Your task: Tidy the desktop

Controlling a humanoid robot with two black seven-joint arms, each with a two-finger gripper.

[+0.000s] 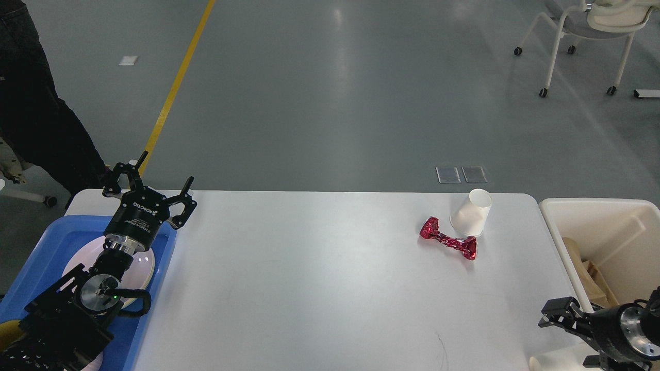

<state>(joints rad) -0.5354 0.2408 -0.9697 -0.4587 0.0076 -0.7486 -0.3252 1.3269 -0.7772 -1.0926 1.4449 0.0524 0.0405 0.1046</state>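
Desktop [309, 278] spreads wide and stiff, holding a light, crushable cup [472, 212] touching a crinkly red wrapper [447, 238] far right; pinch the wrapper's narrow middle. Left claw [154, 180] gapes empty over the blue tray [56, 234]; right claw [559, 312] open.

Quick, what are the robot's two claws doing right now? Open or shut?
Left claw: open, holding nothing, above the blue plastic tray.
Right claw: open, holding nothing, near the cream plastic bin.

Left gripper [164, 178] raised, fingers spread; right gripper [550, 313] low, also open.
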